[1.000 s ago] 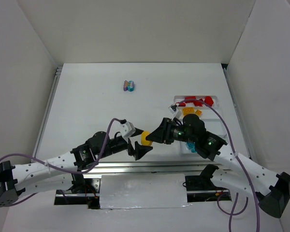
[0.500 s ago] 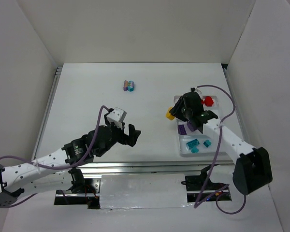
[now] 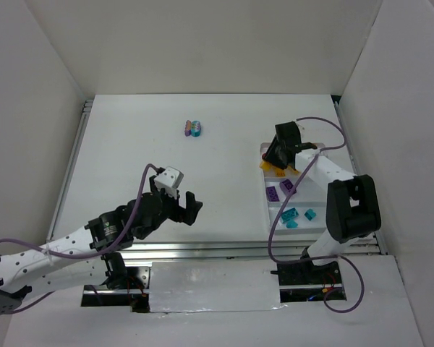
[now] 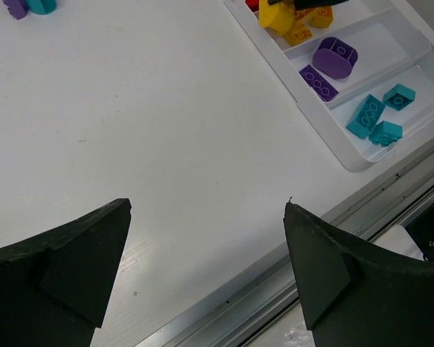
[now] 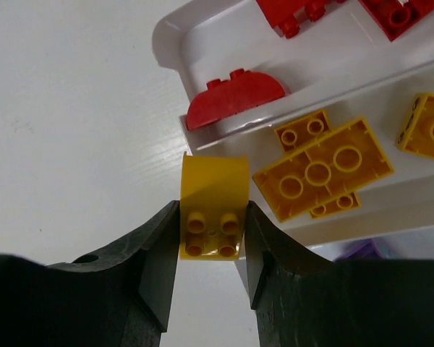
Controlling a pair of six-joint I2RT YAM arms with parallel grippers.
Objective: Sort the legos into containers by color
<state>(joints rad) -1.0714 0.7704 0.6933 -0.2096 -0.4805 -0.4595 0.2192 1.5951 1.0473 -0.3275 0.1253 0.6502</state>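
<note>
Since a second ago, the right gripper [image 3: 275, 160] has been swung from the table's middle to the left end of the white plastic four-compartment tray [image 3: 269, 220]. The left gripper [image 3: 188, 206] has been drawn back toward the left.

A small yellow plastic brick [image 5: 213, 189] with one rounded end is pinched between the right jaws, with its studs toward the wrist camera and its rounded end pointing ahead. It is held right at the tray's left rim, close to the divider between the red compartment and the yellow one. Whether it is fully over the yellow compartment cannot be told.

That compartment, where flat yellow plates [image 5: 322, 170] are already lying, is seen just to the right of the jaws in the wrist view. Its long axis runs away from the rim, so a short shift inward along it is judged to be needed before release.

The left jaws are spread wide, with nothing between them. A purple-and-teal brick cluster [image 3: 194, 129] is left unsorted far up the table, well apart from the tray. The free left arm is judged better placed for it.
</note>
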